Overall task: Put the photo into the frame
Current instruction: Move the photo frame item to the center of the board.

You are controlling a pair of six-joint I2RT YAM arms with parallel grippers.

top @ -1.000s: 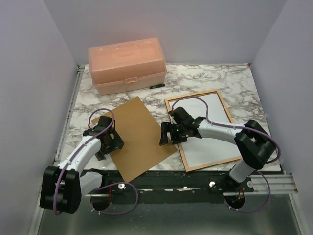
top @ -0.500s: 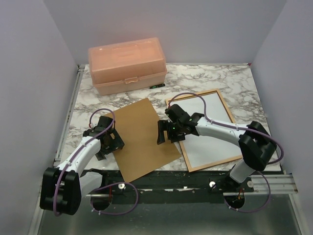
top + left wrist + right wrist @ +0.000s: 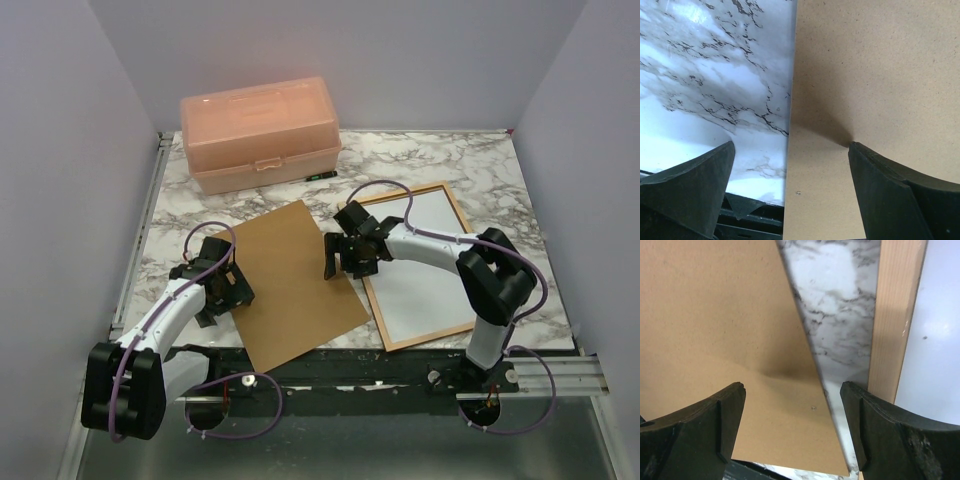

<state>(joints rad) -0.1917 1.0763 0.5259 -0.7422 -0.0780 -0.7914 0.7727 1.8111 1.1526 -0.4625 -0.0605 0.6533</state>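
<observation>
The orange-brown frame (image 3: pixel 425 338) lies flat at the right. A white sheet (image 3: pixel 425 270) fills it, the photo with its plain back up; no picture side shows. The frame's left rail (image 3: pixel 895 315) and the white sheet (image 3: pixel 940 340) show in the right wrist view. My right gripper (image 3: pixel 333 258) is open and empty, its jaws straddling the right edge of the brown backing board (image 3: pixel 290 280); it also shows in the right wrist view (image 3: pixel 793 387). My left gripper (image 3: pixel 224 288) is open and empty, straddling the board's left edge (image 3: pixel 791 147).
A pink plastic box (image 3: pixel 260 130) stands shut at the back left. The backing board overhangs the marble table's near edge (image 3: pixel 400 352). Grey walls close in the table on the left, right and back.
The backing board has turned a little clockwise, its far corner swinging right. My right gripper has moved back and slightly left along the board's right edge. The left gripper has barely moved.
</observation>
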